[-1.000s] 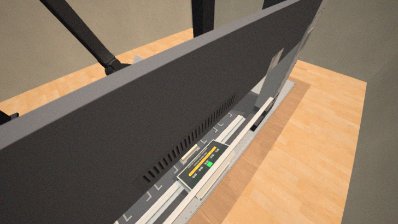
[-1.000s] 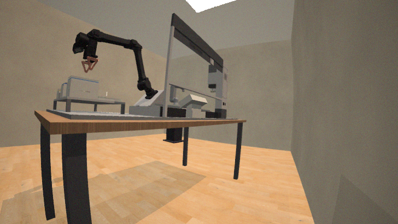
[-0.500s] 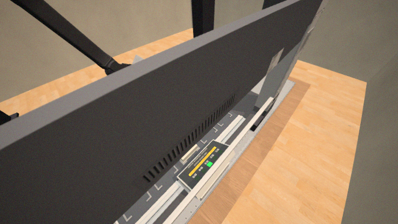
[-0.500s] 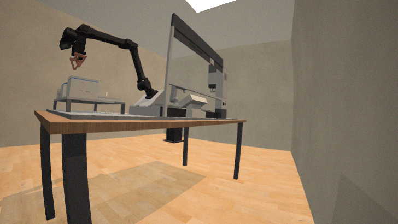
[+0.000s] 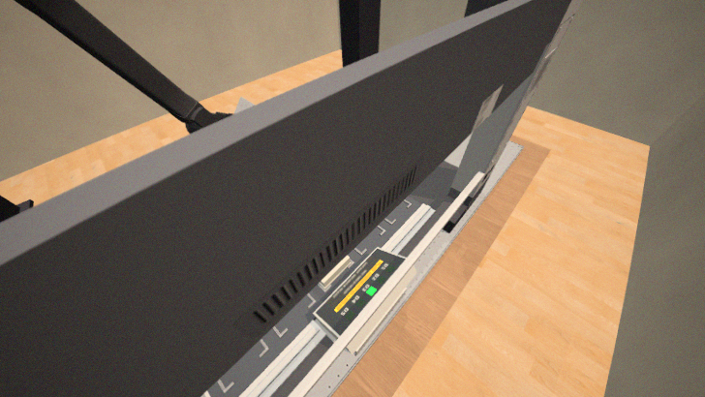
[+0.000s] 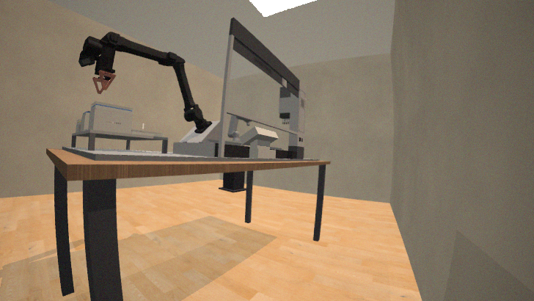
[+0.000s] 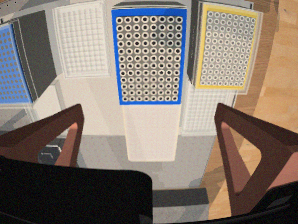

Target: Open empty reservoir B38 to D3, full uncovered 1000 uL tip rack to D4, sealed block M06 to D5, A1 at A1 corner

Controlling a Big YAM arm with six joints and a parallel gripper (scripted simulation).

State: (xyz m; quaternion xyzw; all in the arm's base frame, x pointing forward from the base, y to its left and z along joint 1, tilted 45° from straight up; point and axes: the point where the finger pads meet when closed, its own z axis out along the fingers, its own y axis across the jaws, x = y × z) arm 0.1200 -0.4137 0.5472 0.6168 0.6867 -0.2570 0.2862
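Right now I have the gripper [image 6: 103,83] hanging high above the SHELF [image 6: 120,135], fingers spread to their full width and holding nothing; in the wrist view the two reddish-brown fingers frame the lower corners with open air between them. Straight below the camera sits a blue-plated tip rack [image 7: 149,54], its field a grid of pale rings with dark centres. To its right in that view is a yellow-edged rack [image 7: 229,47] showing a fine pale dotted field, and beside it a dark strip that I cannot identify. To the left of the blue one lies a pale gridded block [image 7: 80,40], then a dark box [image 7: 36,52], and at the far left edge a second blue item [image 7: 11,64] that is cut off by the frame. Below the blue rack a plain whitish rectangle [image 7: 153,132] lies on the SHELF, and another pale gridded piece [image 7: 200,112] sits under the yellow rack; I cannot read any ID labels from here, so I cannot say which is B38 or M06. From the exterior view the arm [image 6: 179,78] reaches up and over from its base toward the SHELF, where a tall pale box [image 6: 111,117] stands under the gripper with a clear gap between them. In the top view the gantry beam [image 5: 276,206] hides most of the deck [image 5: 295,320]; only white bracket corners and a status panel [image 5: 359,290] with a green square show.
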